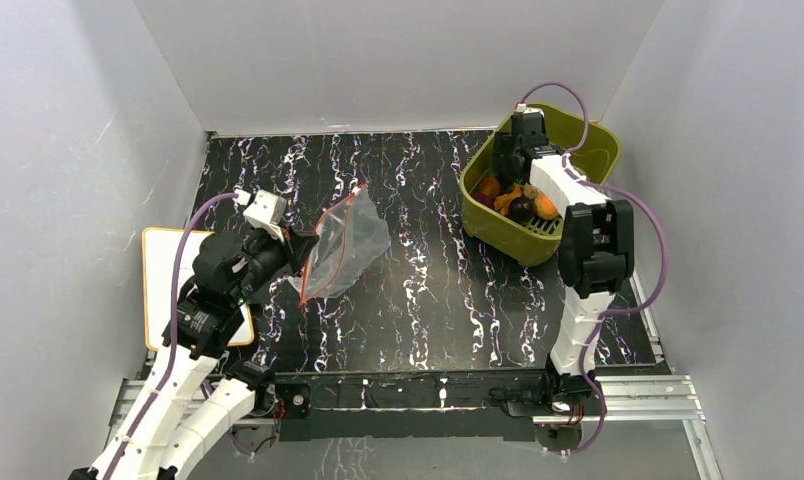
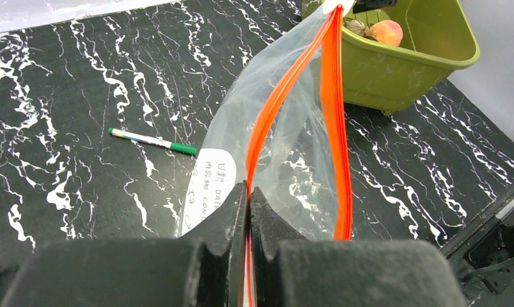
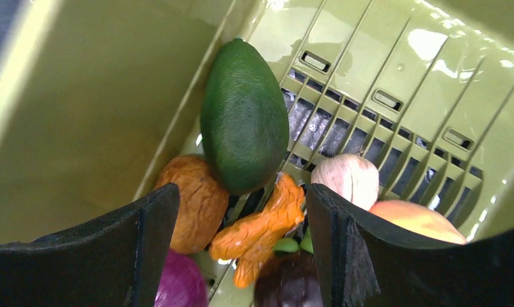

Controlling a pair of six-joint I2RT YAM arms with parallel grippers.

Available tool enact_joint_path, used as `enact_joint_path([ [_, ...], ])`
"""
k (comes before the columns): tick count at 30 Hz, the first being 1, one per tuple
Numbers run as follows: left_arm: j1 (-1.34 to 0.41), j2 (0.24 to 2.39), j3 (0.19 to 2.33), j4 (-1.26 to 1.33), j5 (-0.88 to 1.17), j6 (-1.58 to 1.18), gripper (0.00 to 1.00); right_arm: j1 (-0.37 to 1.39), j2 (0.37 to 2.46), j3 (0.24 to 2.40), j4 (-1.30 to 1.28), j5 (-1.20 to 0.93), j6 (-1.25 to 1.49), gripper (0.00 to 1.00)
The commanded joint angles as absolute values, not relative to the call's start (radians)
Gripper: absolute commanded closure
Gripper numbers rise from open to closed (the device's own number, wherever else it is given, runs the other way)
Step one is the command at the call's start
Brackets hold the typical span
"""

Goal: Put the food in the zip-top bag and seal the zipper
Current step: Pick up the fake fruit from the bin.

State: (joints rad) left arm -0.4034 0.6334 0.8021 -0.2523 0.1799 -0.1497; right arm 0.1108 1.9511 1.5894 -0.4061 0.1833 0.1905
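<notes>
My left gripper [image 2: 248, 192] is shut on the red-orange zipper [image 2: 273, 109] of the clear zip-top bag [image 1: 346, 245] and holds its mouth open above the table. My right gripper [image 3: 241, 217] is open inside the olive-green basket [image 1: 593, 160], over the food. Between its fingers lie an orange piece [image 3: 264, 224] and a dark purple piece [image 3: 286, 281]. A dark green avocado [image 3: 245, 115], a brown piece [image 3: 194, 208], a purple piece [image 3: 181, 284], a beige piece [image 3: 347, 179] and a peach [image 3: 414, 220] lie around them. The food also shows in the top view [image 1: 518, 200].
A thin white pen with a green cap [image 2: 152, 141] lies on the black marble table left of the bag. A white board [image 1: 163, 270] lies at the table's left edge. Grey walls close in on three sides.
</notes>
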Motion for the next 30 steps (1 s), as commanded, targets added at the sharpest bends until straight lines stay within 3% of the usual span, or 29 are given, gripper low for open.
enact_joint_path([
  [1, -0.405, 0.622, 0.815, -0.251, 0.170, -0.199, 1.00, 0.079, 1.996, 1.674, -0.322, 0.138, 0.156, 0.29],
  [6, -0.406, 0.627, 0.816, -0.225, 0.186, -0.228, 1.00, 0.068, 2.067, 1.710, -0.320, 0.123, 0.142, 0.21],
  [22, -0.405, 0.642, 0.838, -0.233, 0.230, -0.234, 1.00, 0.048, 2.146, 1.718, -0.241, 0.080, 0.109, 0.27],
  [25, -0.405, 0.637, 0.840, -0.241, 0.232, -0.241, 1.00, 0.045, 2.152, 1.715, -0.238, 0.078, 0.109, 0.30],
  [30, -0.405, 0.630, 0.853, -0.268, 0.225, -0.236, 1.00, 0.042, 2.131, 1.707, -0.231, 0.063, 0.108, 0.46],
])
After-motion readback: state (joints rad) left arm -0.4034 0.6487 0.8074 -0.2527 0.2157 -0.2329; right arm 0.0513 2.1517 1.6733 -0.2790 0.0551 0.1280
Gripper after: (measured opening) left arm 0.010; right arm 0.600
